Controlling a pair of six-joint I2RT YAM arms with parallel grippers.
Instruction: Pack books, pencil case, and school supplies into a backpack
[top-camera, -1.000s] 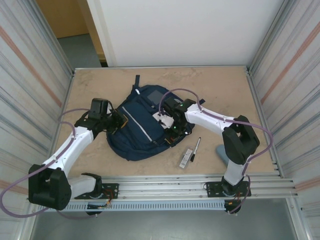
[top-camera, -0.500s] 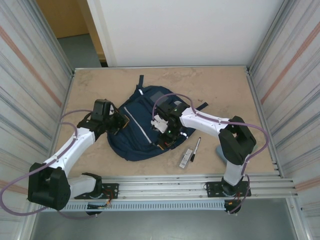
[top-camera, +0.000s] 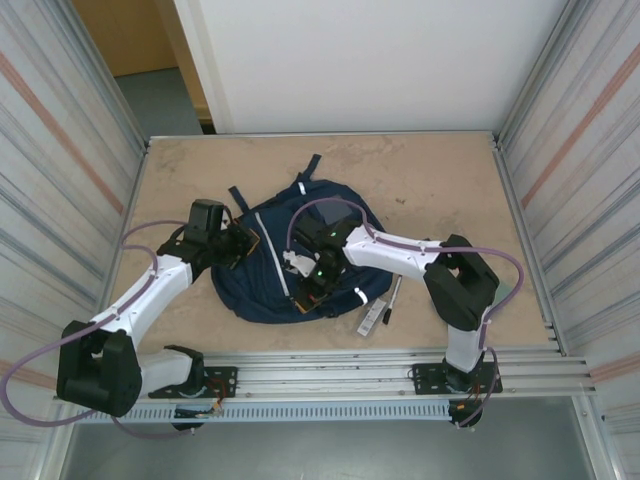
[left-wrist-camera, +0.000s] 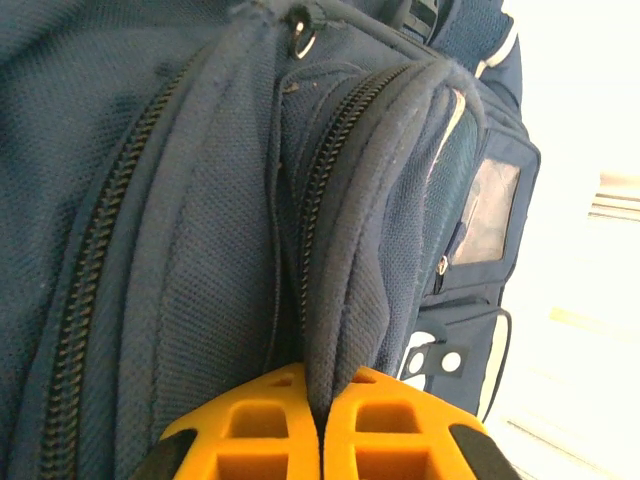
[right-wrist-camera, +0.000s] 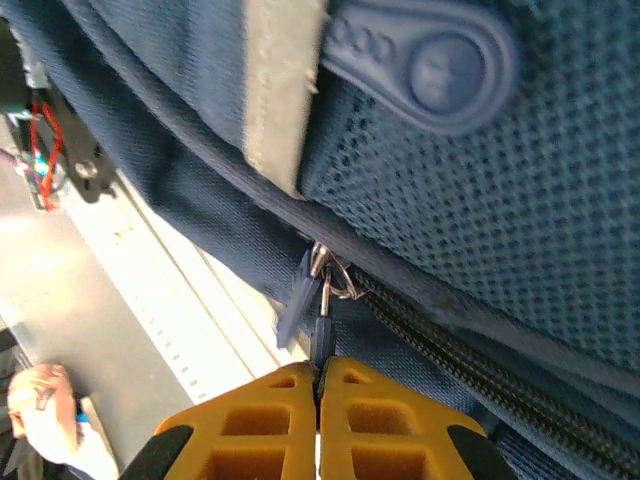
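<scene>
The navy backpack (top-camera: 262, 285) lies in the middle of the table, its front panel facing up. My left gripper (top-camera: 245, 243) is at its left edge, shut on a fold of navy fabric (left-wrist-camera: 340, 300) beside a zipper. My right gripper (top-camera: 310, 287) is over the bag's near side, shut on a dark zipper pull (right-wrist-camera: 322, 340) that hangs from a metal ring. The black pen (top-camera: 394, 292) and the white-and-black bar (top-camera: 371, 317) lie on the table just right of the bag. The books and the pencil case are out of view.
Corrugated metal walls (top-camera: 60, 180) stand close on the left and right. An aluminium rail (top-camera: 330, 365) runs along the near edge under the arm bases and shows below the bag (right-wrist-camera: 150, 300). Bare tabletop (top-camera: 430, 180) lies beyond the bag.
My right gripper has moved left and nearer along the bag with the zipper pull. The backpack has turned, its top swinging to the right. The left gripper has barely moved.
</scene>
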